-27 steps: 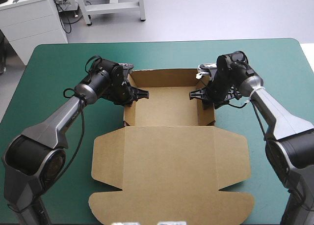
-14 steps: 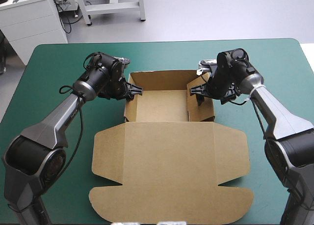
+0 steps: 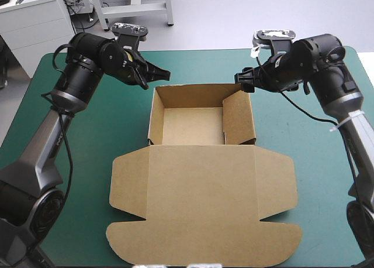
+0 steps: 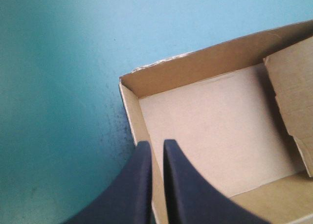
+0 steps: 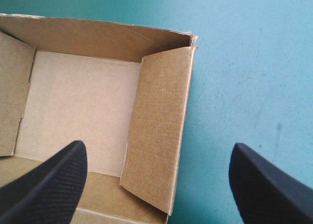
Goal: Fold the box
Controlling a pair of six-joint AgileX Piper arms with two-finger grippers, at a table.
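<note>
Cardboard first: the brown box [image 3: 201, 162] lies mid-table on the teal-green cover [image 3: 327, 162]. Its far half is a tray [image 3: 193, 126] with walls up, its lid [image 3: 201, 209] is flat toward the near edge, and the right wall flap [image 5: 159, 131] tilts inward. My left gripper [image 3: 160, 75] hovers over the tray's far left corner, fingers all but pressed together, holding nothing. My right gripper [image 3: 244, 81] hangs above the far right corner, fingers spread wide.

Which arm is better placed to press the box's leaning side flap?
Probably the right: the right gripper is open, facing the leaning flap of the box; the left gripper, shut, is over the opposite wall.
</note>
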